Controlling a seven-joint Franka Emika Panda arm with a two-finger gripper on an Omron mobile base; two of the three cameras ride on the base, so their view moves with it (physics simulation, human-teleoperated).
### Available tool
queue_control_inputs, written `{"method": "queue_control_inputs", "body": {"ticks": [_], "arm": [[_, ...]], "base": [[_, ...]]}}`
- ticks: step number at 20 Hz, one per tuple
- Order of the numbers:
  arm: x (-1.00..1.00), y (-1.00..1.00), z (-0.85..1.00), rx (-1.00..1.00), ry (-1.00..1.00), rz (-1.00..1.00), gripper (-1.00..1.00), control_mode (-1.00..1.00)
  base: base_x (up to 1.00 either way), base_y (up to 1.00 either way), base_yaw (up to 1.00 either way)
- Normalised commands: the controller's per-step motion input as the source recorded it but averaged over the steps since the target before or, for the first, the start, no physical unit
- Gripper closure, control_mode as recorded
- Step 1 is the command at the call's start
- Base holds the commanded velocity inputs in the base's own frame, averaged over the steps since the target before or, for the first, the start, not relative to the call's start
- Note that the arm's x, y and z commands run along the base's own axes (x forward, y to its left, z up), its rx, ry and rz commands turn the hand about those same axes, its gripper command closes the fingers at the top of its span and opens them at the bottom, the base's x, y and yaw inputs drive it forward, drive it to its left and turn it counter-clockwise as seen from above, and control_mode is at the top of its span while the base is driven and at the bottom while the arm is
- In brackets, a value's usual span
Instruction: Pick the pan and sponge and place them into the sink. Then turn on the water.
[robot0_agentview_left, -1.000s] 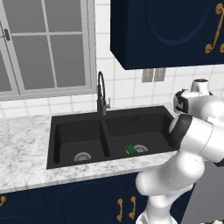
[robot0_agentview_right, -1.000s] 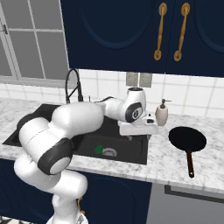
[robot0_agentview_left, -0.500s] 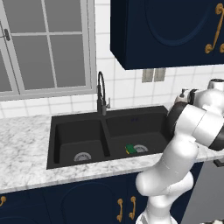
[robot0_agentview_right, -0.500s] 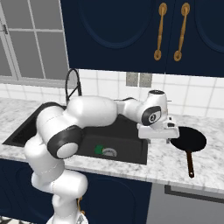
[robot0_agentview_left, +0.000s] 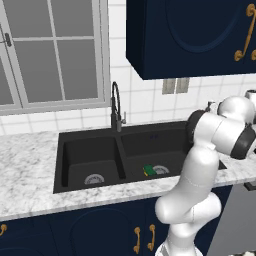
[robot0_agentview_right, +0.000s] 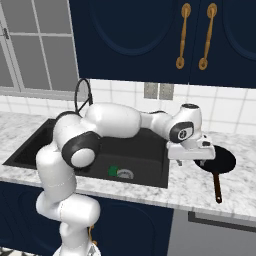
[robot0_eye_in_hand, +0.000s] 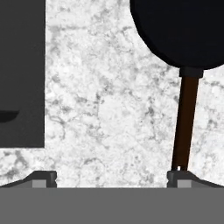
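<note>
One pan (robot0_agentview_right: 221, 161) on marble counter (robot0_eye_in_hand: 109, 109) right of sink (robot0_agentview_right: 145, 175), sponge (robot0_agentview_left: 148, 170) inside, gripper (robot0_eye_in_hand: 111, 177) spread above handle.

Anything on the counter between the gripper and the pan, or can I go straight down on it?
Nothing visible blocks it. In the hand view only bare marble counter lies below the gripper, with the pan and its handle just ahead toward one fingertip. The sink edge sits off to the other side.

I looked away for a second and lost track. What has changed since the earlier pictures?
The arm has swung right, away from the sink, so the gripper now hangs open over the counter beside the pan, one fingertip near its handle. Nothing was grasped or released. The sponge lies in the sink as before; the pan hasn't moved.
</note>
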Motion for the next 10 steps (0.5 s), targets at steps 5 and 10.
{"method": "queue_control_inputs", "body": {"ticks": [5,10], "arm": [[0.14,-0.46,-0.2,0.03,0.03,0.0,-1.0,-1.0],[0.11,-0.46,-0.2,0.07,0.02,-0.01,-1.0,-1.0]], "base": [[0.0,0.0,0.0],[0.0,0.0,0.0]]}}
